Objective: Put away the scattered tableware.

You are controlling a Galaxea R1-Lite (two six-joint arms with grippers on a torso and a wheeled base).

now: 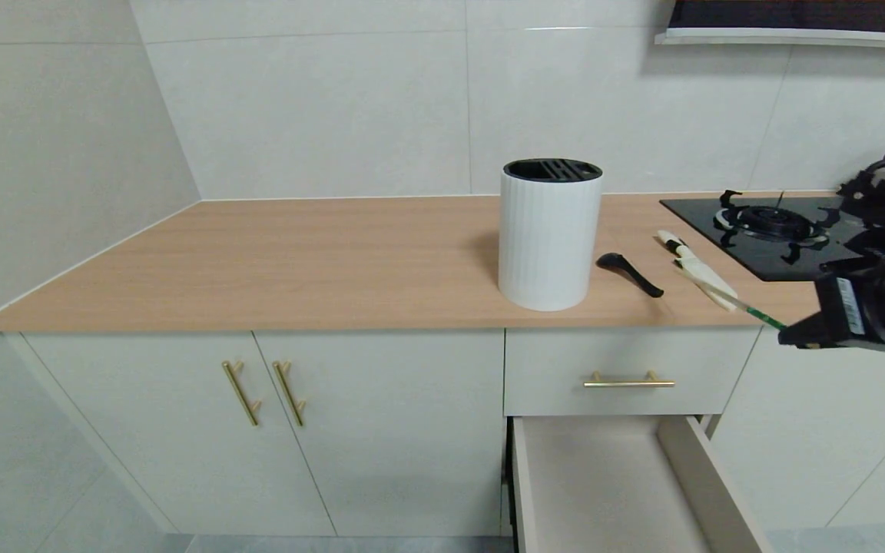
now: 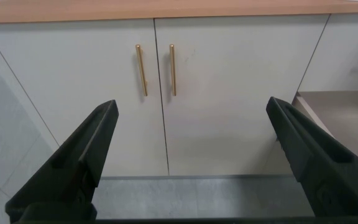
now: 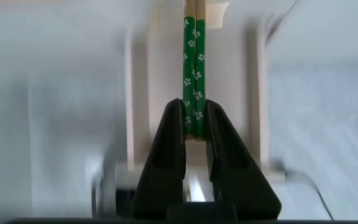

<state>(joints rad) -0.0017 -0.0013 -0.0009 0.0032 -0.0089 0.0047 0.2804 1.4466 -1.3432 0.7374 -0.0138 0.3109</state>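
Right end effector point(image 3: 194, 121) is clamped tight on a pair of green flowered chopsticks point(image 3: 194, 56), gripped at the green end. In the head view that end effector point(image 1: 788, 336) sits just off the tabletop's front edge, about 4 o'clock from the white ribbed holder point(image 1: 549, 234). The chopsticks point(image 1: 757, 315) run from it toward 10 o'clock over the tabletop point(image 1: 296, 261). Their pale far ends cross a white utensil point(image 1: 682, 250); can't tell if they touch it or hang above it. Left end effector point(image 2: 191, 106) is spread wide with nothing in it, low down and facing the cabinet doors point(image 2: 229, 93) with their brass handles point(image 2: 141, 70).

Black spoon point(image 1: 628, 273) lies at 3 o'clock of the holder, near but apart. The white utensil lies further out at 3 o'clock, and the stove point(image 1: 773, 230) is at 2 o'clock. An open drawer point(image 1: 604, 476) sits under the tabletop at about 5 o'clock from the holder.

Progress, my read: early. Chopsticks are in hand, spoon and white utensil are on the tabletop, all three outside holder and drawer, so nothing is stored yet. Left to do: stow the chopsticks, then the other two.

Hard to tell: whether the white utensil is a knife or a spoon. The holder's inside is hidden below its slotted black top. The drawer front and the right arm are cut off at the frame edge. What lies behind the chopsticks in the right wrist view can't be made out
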